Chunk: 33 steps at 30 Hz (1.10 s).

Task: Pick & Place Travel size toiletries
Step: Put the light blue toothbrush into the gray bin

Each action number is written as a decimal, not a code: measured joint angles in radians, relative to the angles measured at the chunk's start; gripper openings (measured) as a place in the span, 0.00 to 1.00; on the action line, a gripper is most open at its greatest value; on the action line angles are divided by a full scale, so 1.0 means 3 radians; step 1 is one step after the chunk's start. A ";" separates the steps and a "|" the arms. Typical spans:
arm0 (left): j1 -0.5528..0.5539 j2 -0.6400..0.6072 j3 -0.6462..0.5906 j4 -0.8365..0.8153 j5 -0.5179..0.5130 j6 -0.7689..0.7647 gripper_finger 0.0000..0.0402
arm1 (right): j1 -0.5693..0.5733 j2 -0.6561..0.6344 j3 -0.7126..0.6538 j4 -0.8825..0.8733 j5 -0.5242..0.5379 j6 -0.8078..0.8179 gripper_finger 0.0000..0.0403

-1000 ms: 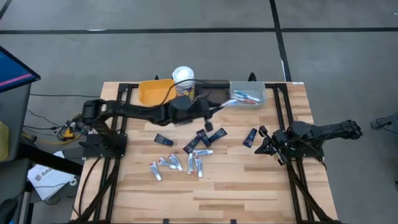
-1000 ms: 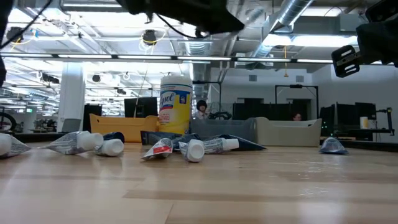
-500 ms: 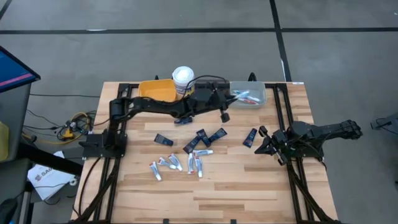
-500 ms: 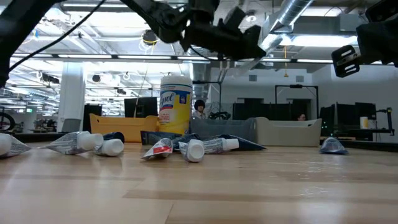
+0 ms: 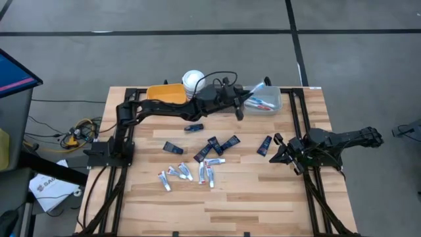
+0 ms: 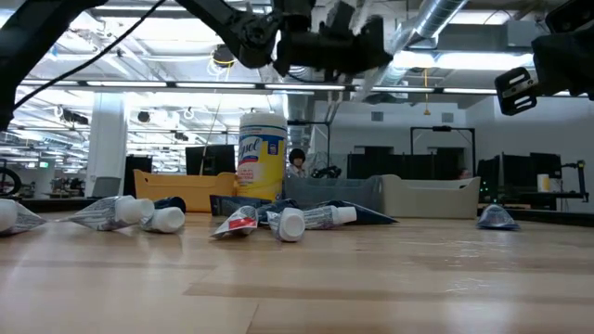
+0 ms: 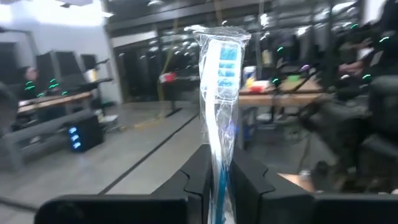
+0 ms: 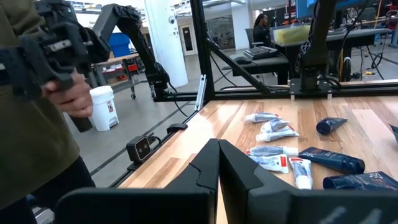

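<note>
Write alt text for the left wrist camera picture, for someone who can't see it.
The left gripper is shut on a wrapped toothbrush, white and blue in clear plastic, which stands up between its two dark fingers. Behind it is a blurred, dim room with benches and dark equipment.

Even, bright overhead light fills the top-down view, with only soft, short shadows beside the tubes (image 5: 212,161) in the middle of the wooden table (image 5: 263,197). In the table-level view, ceiling lamps glare across the upper frame and the near tabletop at the bottom is blurred. The left wrist view is dim and smeared; the wrapped toothbrush (image 7: 219,93) at its centre catches bright reflections.
</note>
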 joint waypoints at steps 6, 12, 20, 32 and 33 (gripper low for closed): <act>-0.0090 -0.0183 -0.0002 -0.0001 0.0213 -0.0044 0.08 | -0.0001 0.0000 -0.0001 0.0000 0.0000 -0.0001 0.00; -0.0172 -0.0392 -0.0003 -0.0029 0.0316 -0.0150 0.08 | -0.0001 0.0000 0.0000 0.0014 0.0000 0.0022 0.00; -0.0300 -0.0698 -0.0085 -0.0076 0.0317 -0.0151 0.08 | -0.0032 0.0000 -0.0001 0.0665 0.0328 0.1102 0.00; -0.0404 -0.0975 -0.0570 -0.0088 0.0317 -0.0472 0.08 | -0.0387 0.0083 0.0426 0.1178 0.1603 -0.0127 0.00; -0.0404 -0.0970 -0.0596 -0.0088 0.0317 -0.0508 0.08 | -0.0419 0.0120 0.0460 0.1146 0.1659 -0.0182 0.00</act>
